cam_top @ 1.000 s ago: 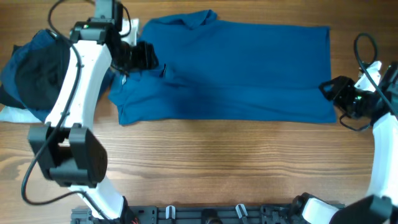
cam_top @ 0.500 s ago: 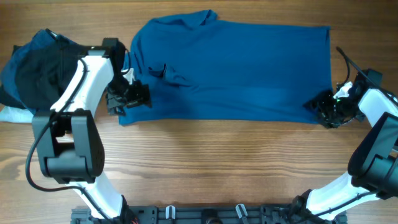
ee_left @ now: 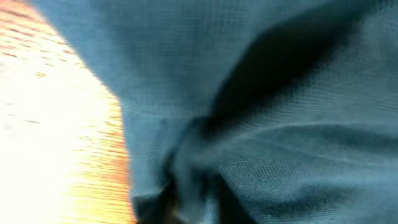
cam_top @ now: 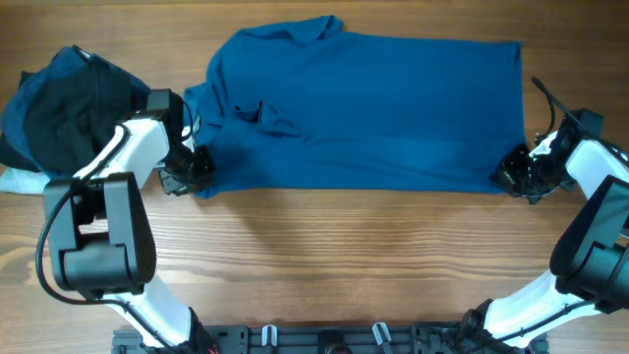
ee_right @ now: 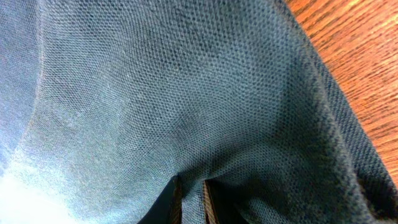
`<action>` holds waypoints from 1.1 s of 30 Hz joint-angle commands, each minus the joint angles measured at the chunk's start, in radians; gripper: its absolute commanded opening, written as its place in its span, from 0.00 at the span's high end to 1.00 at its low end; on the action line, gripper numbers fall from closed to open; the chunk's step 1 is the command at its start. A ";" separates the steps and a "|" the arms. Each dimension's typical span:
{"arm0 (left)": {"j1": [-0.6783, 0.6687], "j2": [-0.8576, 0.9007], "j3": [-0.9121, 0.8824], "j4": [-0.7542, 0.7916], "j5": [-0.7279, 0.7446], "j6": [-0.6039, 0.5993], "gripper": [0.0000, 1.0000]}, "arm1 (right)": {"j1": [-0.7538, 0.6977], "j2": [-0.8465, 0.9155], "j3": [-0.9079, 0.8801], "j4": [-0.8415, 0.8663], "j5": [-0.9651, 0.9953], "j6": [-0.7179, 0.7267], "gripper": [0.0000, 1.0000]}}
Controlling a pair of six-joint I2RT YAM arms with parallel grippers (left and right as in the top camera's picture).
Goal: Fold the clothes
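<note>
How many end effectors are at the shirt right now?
2. The left end effector is at the polo shirt's near-left corner; the right end effector at its near-right corner.

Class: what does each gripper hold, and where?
The right gripper pinches the shirt by its near right corner. The left gripper sits on the near left corner; blur hides its grip.

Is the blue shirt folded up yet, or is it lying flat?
Mostly flat. The shirt is spread wide across the table, left gripper and right gripper at its front corners.
</note>
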 commanded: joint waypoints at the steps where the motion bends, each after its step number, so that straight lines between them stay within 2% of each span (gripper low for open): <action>1: -0.002 0.029 -0.068 -0.009 -0.011 -0.030 0.96 | 0.002 0.032 -0.009 -0.010 0.089 -0.008 0.88; 5: -0.002 0.029 -0.071 -0.106 -0.075 -0.029 0.96 | -0.008 0.032 -0.009 -0.053 0.234 0.058 0.96; 13: -0.002 0.029 -0.072 -0.264 -0.107 -0.019 0.96 | -0.047 0.031 -0.009 -0.154 0.441 0.129 0.96; 17: -0.002 0.029 -0.072 -0.307 -0.111 -0.018 0.96 | -0.110 0.028 -0.009 -0.230 0.583 0.159 0.96; 20: -0.002 0.029 -0.072 -0.310 -0.111 -0.018 0.96 | -0.181 0.024 -0.009 -0.253 0.579 0.158 0.96; 22: -0.002 0.029 -0.071 -0.302 -0.109 -0.018 0.96 | -0.211 0.016 -0.009 -0.227 0.498 0.110 0.95; 24: -0.003 0.018 -0.070 -0.289 -0.084 -0.018 0.93 | -0.217 -0.007 -0.007 -0.183 0.389 0.040 0.90; 25: -0.003 0.010 -0.067 -0.292 -0.060 -0.018 0.86 | -0.216 -0.029 -0.006 -0.169 0.350 0.013 0.84; 27: -0.003 -0.017 -0.066 -0.304 0.006 -0.006 0.80 | -0.214 -0.080 -0.006 -0.154 0.297 -0.016 0.73; 28: -0.003 -0.033 -0.066 -0.311 0.047 0.011 0.74 | -0.214 -0.115 -0.006 -0.148 0.272 -0.020 0.68; 29: -0.003 -0.072 -0.066 -0.326 0.105 0.017 0.64 | -0.214 -0.192 -0.003 -0.134 0.214 -0.057 0.59; 30: -0.003 -0.101 -0.066 -0.335 0.134 0.017 0.59 | -0.214 -0.232 0.002 -0.129 0.188 -0.071 0.53; 31: -0.003 -0.132 -0.066 -0.341 0.160 0.017 0.48 | -0.214 -0.287 0.010 -0.126 0.160 -0.085 0.48; 33: -0.003 -0.183 -0.063 -0.351 0.195 0.016 0.43 | -0.214 -0.374 0.025 -0.119 0.111 -0.088 0.37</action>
